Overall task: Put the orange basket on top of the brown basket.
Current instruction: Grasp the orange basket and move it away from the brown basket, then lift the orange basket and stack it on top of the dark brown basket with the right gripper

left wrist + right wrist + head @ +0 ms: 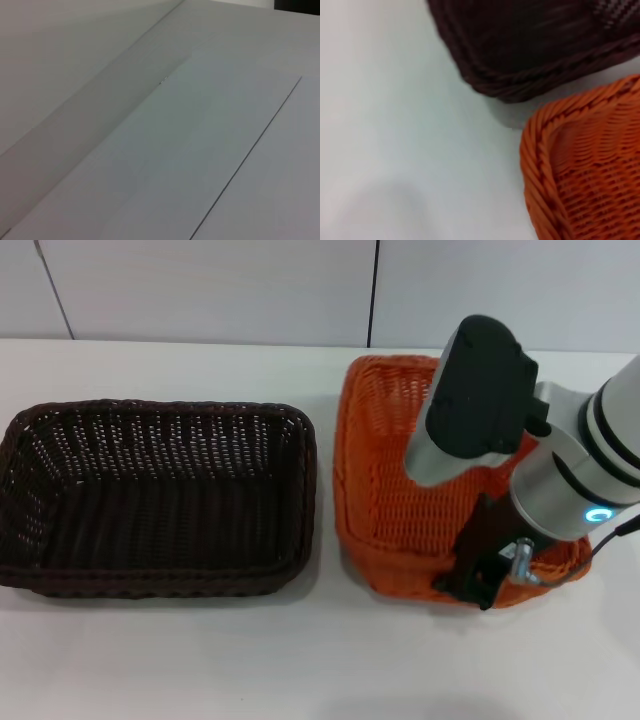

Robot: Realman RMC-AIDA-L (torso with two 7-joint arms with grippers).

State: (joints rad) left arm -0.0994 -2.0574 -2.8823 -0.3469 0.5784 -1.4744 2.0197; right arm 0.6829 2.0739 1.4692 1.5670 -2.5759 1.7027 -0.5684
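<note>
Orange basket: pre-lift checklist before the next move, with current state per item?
1. Right end effector at the near rim of the orange basket: ok, it sits over that edge in the head view.
2. Grip closed on the rim: cannot tell, the fingers are hidden by the wrist.
3. Brown basket open and empty to receive: ok, nothing shows inside it.
4. Baskets apart, not snagged: ok, a strip of white table shows between them.
5. Orange basket sitting flat: cannot tell, its near right corner is covered by the arm.
6. Left arm out of the path: ok, absent from the head view; its wrist camera sees only bare surface.
</note>
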